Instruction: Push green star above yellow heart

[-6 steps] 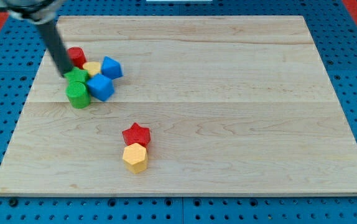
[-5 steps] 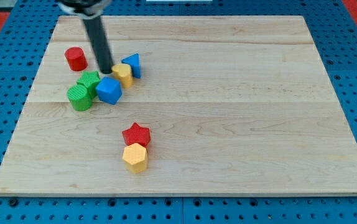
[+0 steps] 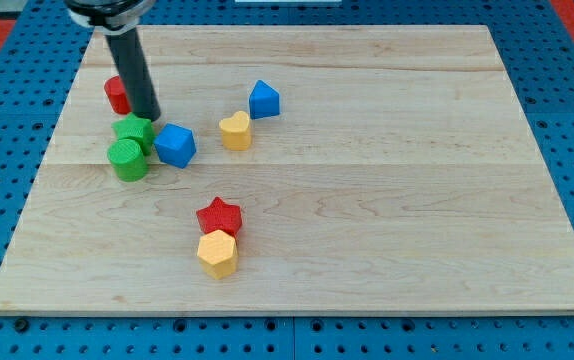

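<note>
The green star lies at the board's upper left, touching a green cylinder just below it. The yellow heart lies well to its right, apart from the cluster. My tip stands at the green star's upper right edge, between it and the red cylinder, which the rod partly hides. A blue cube-like block sits just right of the green star.
A blue triangular block lies up and right of the yellow heart. A red star and a yellow hexagon touch each other lower in the middle. The wooden board ends near the view's bottom.
The yellow heart and blue triangular block have slid right, away from the cluster. My tip has moved back left to the green star. The green blocks barely shifted.
</note>
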